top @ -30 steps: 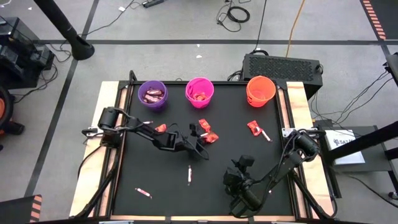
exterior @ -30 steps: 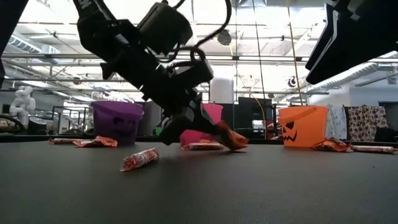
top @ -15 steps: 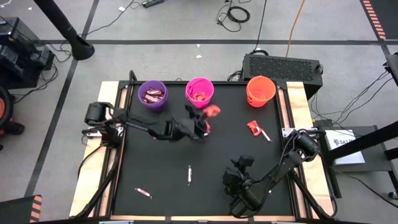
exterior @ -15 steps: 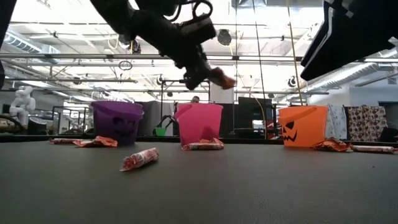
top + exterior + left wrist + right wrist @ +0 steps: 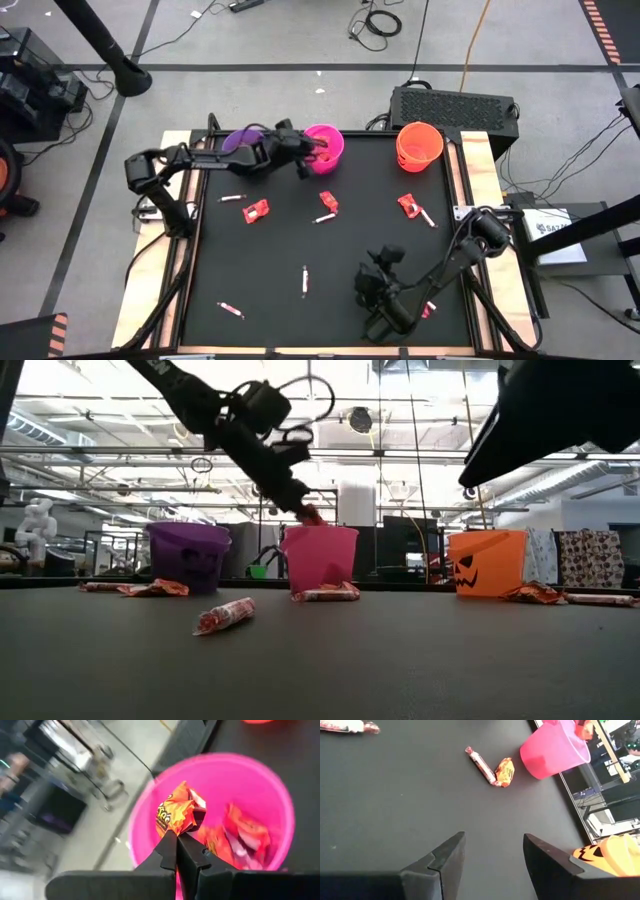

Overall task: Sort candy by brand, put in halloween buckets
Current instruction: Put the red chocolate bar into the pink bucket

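Candy (image 5: 177, 815): an orange-wrapped piece is gripped by the left gripper (image 5: 176, 840) above the pink bucket (image 5: 265, 785).
Done: some sweets are binned.
Left: several pieces are scattered on the table (image 5: 350, 250).
Right gripper (image 5: 492, 851): held open.

- A robotics lab or test hall inside a large industrial-style room, not a home or a shop.
- In the high view the black worktop (image 5: 400, 260) stands on a bare grey floor (image 5: 300, 40) marked with dark tape lines, and loose cables (image 5: 385, 20) trail across it.
- A black perforated equipment box (image 5: 452, 105) sits just behind the worktop; a dark stand pole (image 5: 100, 40) rises from a round base at the far left.
- The low view looks into a tall open hall: exposed ceiling trusses and bright strip lights (image 5: 420, 400), plus a rail of patterned cloth (image 5: 590, 555) at the far right.
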